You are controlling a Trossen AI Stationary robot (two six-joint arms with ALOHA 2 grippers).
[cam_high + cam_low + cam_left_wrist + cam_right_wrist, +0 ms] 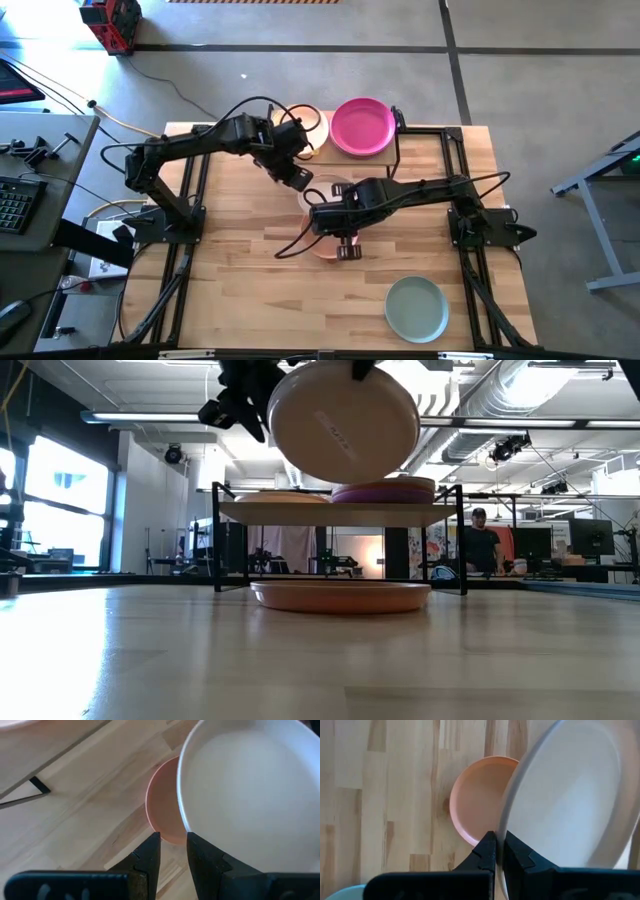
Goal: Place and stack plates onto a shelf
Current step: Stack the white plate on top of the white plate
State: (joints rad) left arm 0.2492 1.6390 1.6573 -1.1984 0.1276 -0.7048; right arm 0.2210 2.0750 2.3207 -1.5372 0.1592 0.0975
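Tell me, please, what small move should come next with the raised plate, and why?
Probably close the left gripper on the cream plate's rim. The right gripper is shut on that rim and holds the plate in front of the shelf, while the left fingers straddle the rim, still apart.

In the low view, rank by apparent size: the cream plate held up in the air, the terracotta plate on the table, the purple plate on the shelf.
1. Cream plate, though it looks nearest the camera.
2. Terracotta plate.
3. Purple plate, only partly visible behind the cream one.
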